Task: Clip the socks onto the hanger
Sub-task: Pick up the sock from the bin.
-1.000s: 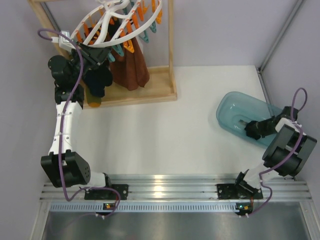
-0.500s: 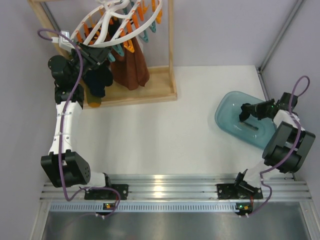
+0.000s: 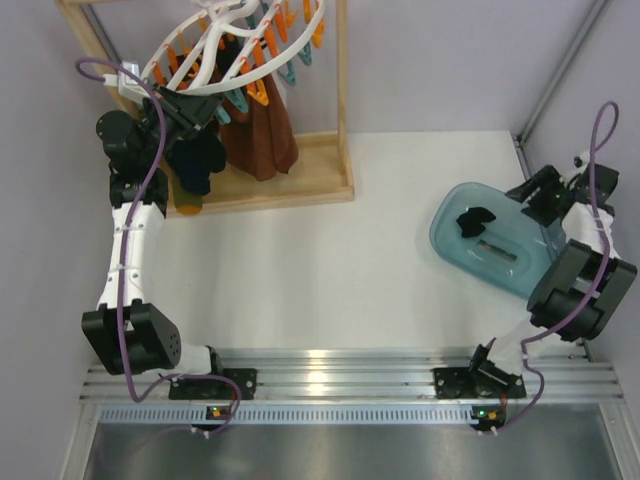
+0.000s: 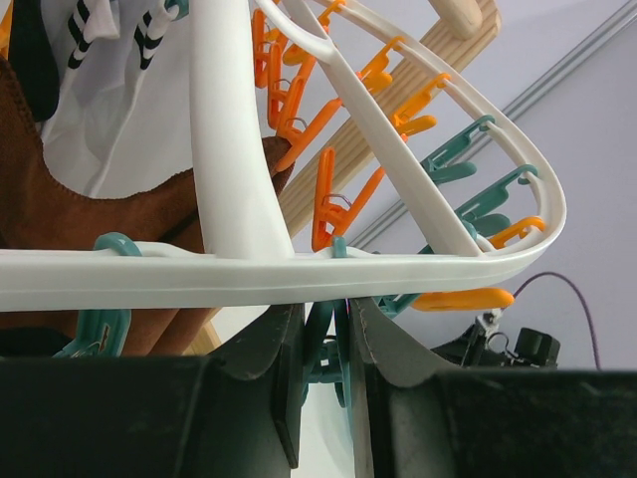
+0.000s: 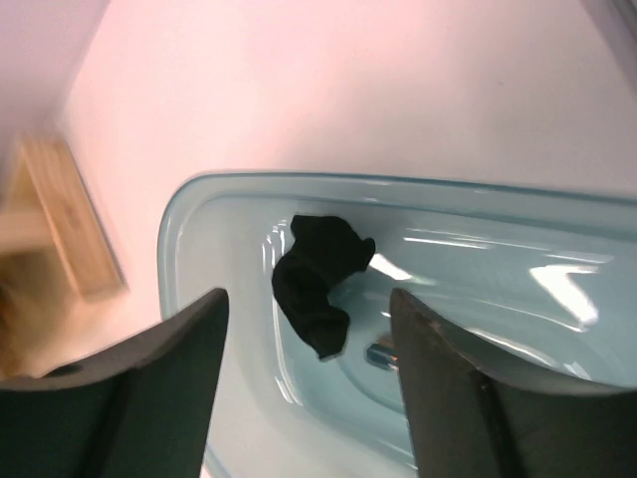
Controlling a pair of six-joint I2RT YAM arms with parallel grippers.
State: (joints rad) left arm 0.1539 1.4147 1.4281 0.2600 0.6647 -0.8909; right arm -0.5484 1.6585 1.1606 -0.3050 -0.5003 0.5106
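Over on the left, my left pincer (image 4: 323, 329) is up under the hanger (image 4: 249, 269), tucked below its white ring and closed narrow on a teal clip (image 4: 318, 354). Orange and teal pegs fan out around the rim.

Moving right across the table, one black sock (image 5: 317, 282) lies crumpled in the blue tub (image 5: 199, 229), toward its left end. My right pincer (image 3: 532, 195) hovers by the tub's far-right rim, jaws spread wide, holding nothing.

That sock looks light and limp, so I expect it to flop and fold. I'd pinch the bunched top lump, deep, leaving a loose edge dangling for the clip.
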